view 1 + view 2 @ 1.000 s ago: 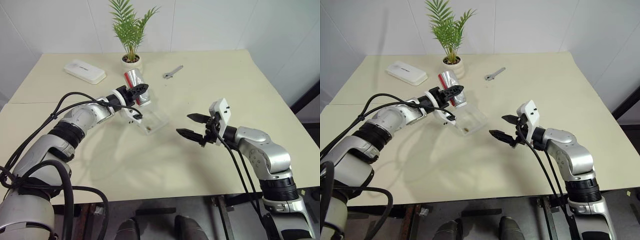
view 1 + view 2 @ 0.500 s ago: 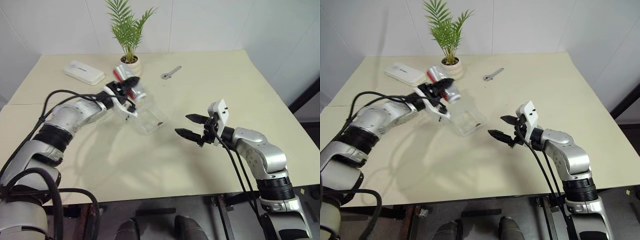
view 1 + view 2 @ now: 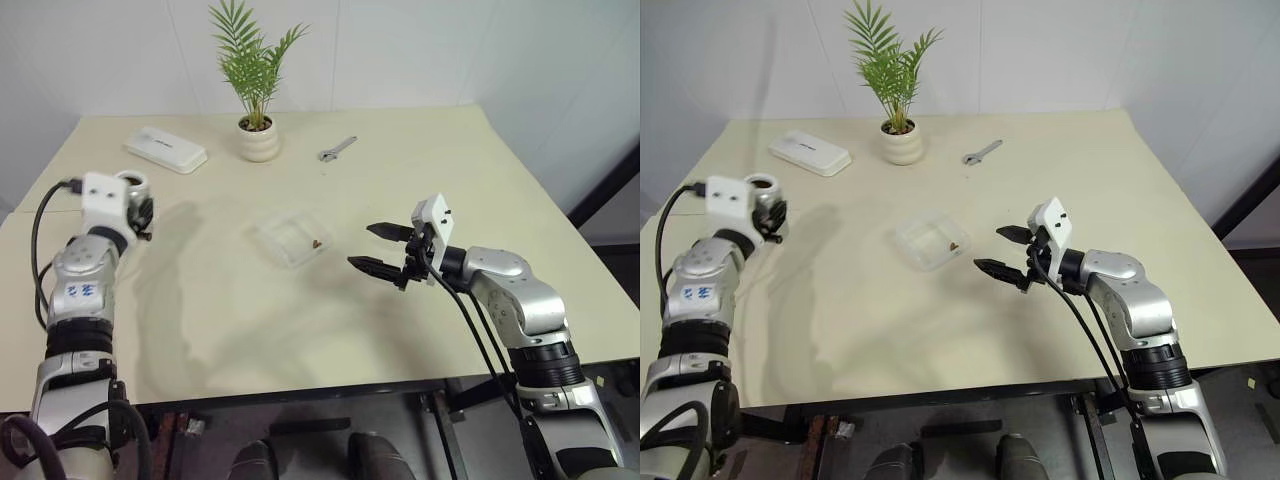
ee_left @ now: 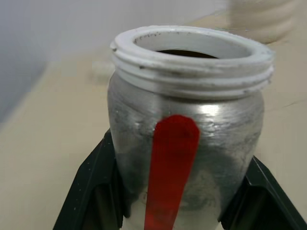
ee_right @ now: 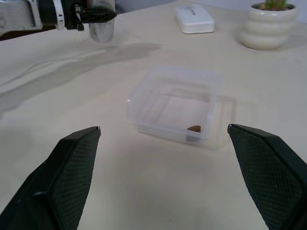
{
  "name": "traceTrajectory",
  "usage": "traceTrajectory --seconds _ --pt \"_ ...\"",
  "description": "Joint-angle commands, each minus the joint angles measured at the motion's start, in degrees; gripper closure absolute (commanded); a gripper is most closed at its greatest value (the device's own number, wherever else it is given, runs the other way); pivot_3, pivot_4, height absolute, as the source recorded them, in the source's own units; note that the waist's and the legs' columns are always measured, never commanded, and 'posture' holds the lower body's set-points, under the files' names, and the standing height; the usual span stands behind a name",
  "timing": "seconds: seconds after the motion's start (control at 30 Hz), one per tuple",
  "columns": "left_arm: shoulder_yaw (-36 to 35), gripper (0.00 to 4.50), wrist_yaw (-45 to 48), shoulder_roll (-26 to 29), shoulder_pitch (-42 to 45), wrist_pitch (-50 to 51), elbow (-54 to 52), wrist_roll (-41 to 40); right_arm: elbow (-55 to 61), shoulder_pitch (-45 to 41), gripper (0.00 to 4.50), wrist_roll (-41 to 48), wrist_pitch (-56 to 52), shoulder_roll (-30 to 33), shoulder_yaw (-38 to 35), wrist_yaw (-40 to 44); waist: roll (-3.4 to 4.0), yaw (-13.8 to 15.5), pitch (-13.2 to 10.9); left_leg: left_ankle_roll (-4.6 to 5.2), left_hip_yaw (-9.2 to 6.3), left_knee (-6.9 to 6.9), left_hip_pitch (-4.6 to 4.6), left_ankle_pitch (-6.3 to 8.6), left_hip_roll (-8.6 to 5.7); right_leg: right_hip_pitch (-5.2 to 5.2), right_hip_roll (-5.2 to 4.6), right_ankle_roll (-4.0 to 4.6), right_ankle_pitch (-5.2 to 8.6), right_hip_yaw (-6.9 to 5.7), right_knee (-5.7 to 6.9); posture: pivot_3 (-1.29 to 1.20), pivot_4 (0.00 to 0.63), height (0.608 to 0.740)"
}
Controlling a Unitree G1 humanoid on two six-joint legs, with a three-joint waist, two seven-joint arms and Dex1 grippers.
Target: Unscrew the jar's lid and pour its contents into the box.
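jar (image 4: pixel 187 139) now upright, far left of box (image 3: pixel 290 238) — left jaws pinching it, right jaws spread

Premises present as a robot test room or laboratory bench: a plain cream rectangular table (image 3: pixel 420 160) set into a corner of bare white panelled walls (image 3: pixel 400 50), bearing a small potted green palm in a white ribbed pot (image 3: pixel 258 138), a flat white rectangular case (image 3: pixel 166 150) and a small metal wrench (image 3: pixel 337 148).

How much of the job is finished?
Nearly all. The jar has no lid on and stands upright in the left gripper's fingers. Brown bits already lie in the clear box. The right gripper waits open, empty. Left: perhaps setting the jar down.
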State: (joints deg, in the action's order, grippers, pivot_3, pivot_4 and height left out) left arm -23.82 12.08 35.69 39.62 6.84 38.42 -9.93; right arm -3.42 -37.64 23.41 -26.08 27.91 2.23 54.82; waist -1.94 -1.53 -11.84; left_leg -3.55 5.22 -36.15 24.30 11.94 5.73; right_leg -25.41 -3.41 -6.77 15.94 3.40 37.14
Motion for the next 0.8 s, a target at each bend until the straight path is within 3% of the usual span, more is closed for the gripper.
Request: traceTrajectory --seconds 0.03,0.37,0.4,0.6,0.8 --pt "-4.4 2.58 -1.3 0.1 -2.2 -1.3 -3.9 -3.8 -0.9 -1.9 0.02 -0.5 2.6 0.8 -0.1 1.9 -0.06 -0.1 0.0 0.0 0.0 0.01 0.0 0.0 0.01 0.0 0.0 0.01 -0.01 0.0 -0.01 0.0 0.15 0.74" --pt "-10.1 2.58 0.1 -1.3 -9.6 -5.4 -4.9 -9.6 -1.6 -2.4 0.02 -1.4 3.6 -0.3 0.6 2.9 -0.16 -0.3 0.1 -0.03 0.02 0.11 -0.03 0.0 0.02 0.0 0.0 0.04 -0.03 0.0 -0.12 0.0 0.15 0.74" --pt "-10.6 1.84 0.5 -1.5 -10.0 -5.4 -4.8 -10.5 -1.7 -2.4 0.0 -1.4 3.7 -0.4 0.6 2.9 -0.16 -0.3 0.1 -0.04 0.03 0.13 -0.03 0.0 0.02 0.0 0.0 0.05 -0.03 0.0 -0.14 0.0 0.15 0.74" --pt "-10.4 0.05 -0.4 -0.6 -12.9 -5.9 -5.8 -9.7 -1.8 -2.6 0.0 -1.0 4.0 -0.5 0.4 3.4 -0.31 -0.2 0.2 -0.05 0.03 0.14 -0.03 0.01 0.03 0.0 0.0 0.07 -0.05 0.0 -0.21 0.0 0.15 0.74" --pt "-11.8 0.02 0.5 -1.0 -20.1 -1.3 -14.6 -12.3 1.3 -0.7 0.0 2.2 9.0 -1.3 -1.8 7.0 -0.34 -0.5 0.2 -0.06 0.04 0.19 -0.03 0.02 0.07 0.0 0.01 0.09 -0.05 0.0 -0.25 0.0 0.15 0.74"
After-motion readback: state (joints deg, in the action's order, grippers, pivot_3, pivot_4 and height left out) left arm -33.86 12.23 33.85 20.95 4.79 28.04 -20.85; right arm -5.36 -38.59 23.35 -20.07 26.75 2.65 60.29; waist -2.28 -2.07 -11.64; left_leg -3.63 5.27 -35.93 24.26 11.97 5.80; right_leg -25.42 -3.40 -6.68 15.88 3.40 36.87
